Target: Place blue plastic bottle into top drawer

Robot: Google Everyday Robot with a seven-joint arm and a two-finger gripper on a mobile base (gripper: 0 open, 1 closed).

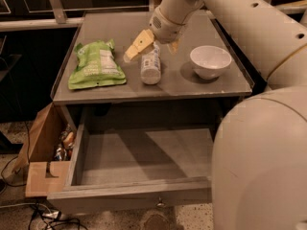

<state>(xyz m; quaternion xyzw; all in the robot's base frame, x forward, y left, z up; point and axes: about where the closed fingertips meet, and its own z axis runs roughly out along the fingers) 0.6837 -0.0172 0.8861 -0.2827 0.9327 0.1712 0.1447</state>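
The blue plastic bottle [150, 64] lies on its side in the middle of the grey table top [192, 87], white cap toward me. My gripper [152, 45] hovers just above its far end, open, with one yellow finger [137, 44] out to the bottle's left and the other mostly hidden behind the wrist on the right. The top drawer [139, 157] is pulled out wide below the table top and is empty, with a small knob [159, 204] at front centre.
A green snack bag [96, 64] lies left of the bottle. A white bowl [210, 61] stands to its right. A brown cardboard box [47, 152] with small items sits on the floor left of the drawer. My arm fills the right side.
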